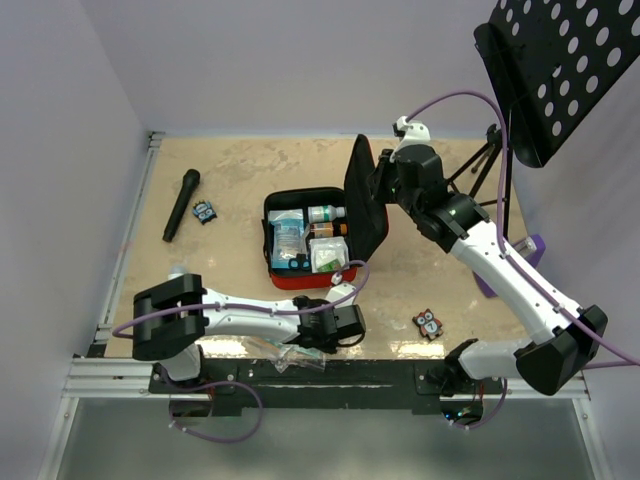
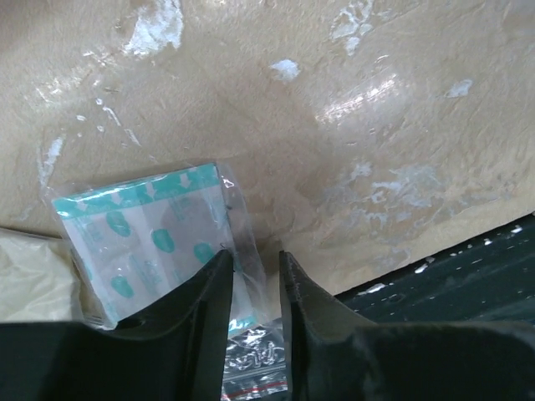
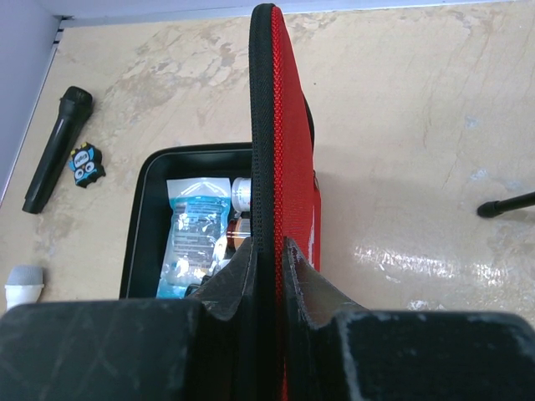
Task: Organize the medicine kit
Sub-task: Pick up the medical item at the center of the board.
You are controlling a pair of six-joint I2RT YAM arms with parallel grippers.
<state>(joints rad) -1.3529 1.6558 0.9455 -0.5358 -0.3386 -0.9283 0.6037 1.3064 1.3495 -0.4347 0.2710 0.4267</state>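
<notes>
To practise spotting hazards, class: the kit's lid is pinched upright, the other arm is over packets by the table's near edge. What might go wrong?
The right fingers pinch only the thin rim of the lid; a slip could let it fall shut. The left fingers straddle a clear packet beside the table edge; a nudge might push it off.

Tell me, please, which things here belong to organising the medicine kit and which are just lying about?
Belonging: red soft zip medicine kit, black-lined, lid held by right gripper; clear teal-printed dressing packet.
Lying about: black stick microphone; small blue owl figure; small red owl figure; black perforated music stand.
</notes>
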